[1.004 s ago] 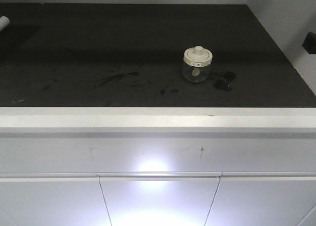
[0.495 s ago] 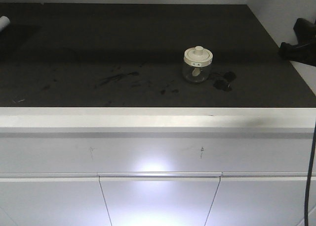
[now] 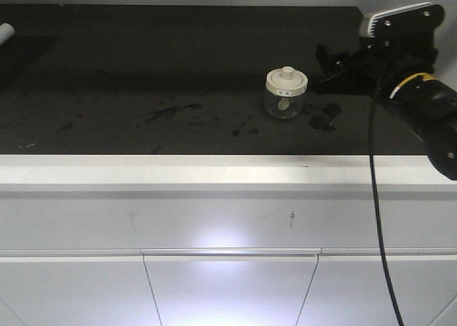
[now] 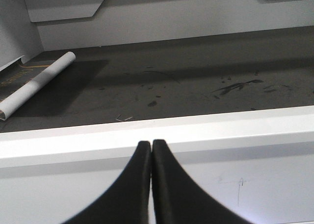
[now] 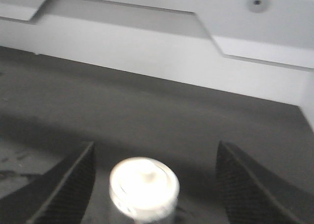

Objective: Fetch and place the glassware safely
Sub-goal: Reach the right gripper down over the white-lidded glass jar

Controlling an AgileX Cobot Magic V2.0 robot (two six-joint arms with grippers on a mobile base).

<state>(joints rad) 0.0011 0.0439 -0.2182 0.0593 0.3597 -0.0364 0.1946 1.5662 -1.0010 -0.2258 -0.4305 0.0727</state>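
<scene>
Front view: the lidded glass jar (image 3: 286,93) stands upright on the dark countertop (image 3: 143,69), right of centre; the right gripper (image 3: 327,68) hovers just right of it, apart. Left wrist view: the left gripper (image 4: 151,145) is pressed together, empty, at the near edge. Right wrist view: fingers (image 5: 73,185) spread wide, jar lined up between them. Step judged: approach; next, advance squarely, close gently.

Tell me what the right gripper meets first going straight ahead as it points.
Probably the small clear glass jar with a cream-white knobbed lid, standing just ahead of the open right gripper; exact depth is unclear.
</scene>
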